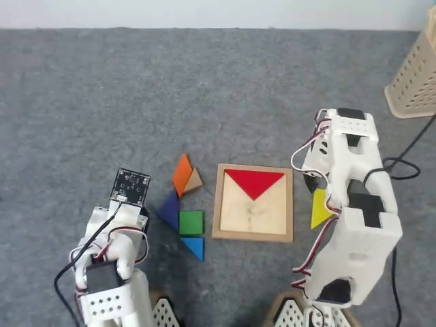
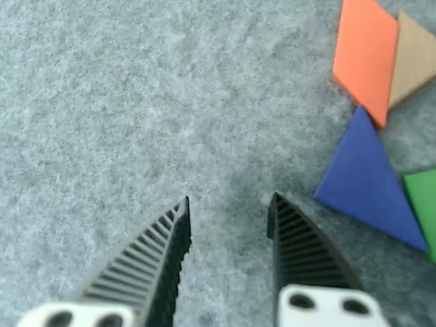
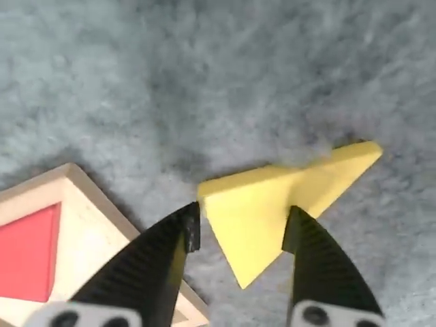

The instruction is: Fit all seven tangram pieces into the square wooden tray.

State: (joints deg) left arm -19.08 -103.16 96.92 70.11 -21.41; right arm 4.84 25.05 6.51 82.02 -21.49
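Note:
The square wooden tray (image 1: 252, 236) lies mid-table with a red triangle (image 1: 254, 181) in its far part. Just right of it is the yellow triangle (image 1: 319, 208), half hidden by the right arm. My right gripper (image 3: 243, 219) is part open around this yellow triangle (image 3: 272, 204), one finger on each side, beside the tray's corner (image 3: 88, 197). Left of the tray lie an orange parallelogram (image 1: 182, 174), a tan triangle (image 1: 194, 181), a dark blue triangle (image 1: 169, 210), a green square (image 1: 191, 222) and a light blue triangle (image 1: 194, 246). My left gripper (image 2: 228, 211) is open over bare carpet, left of the dark blue triangle (image 2: 368, 184).
A grey carpet covers the table. A perforated beige basket (image 1: 415, 75) stands at the far right corner. Cables trail from both arms. The far half of the carpet holds nothing.

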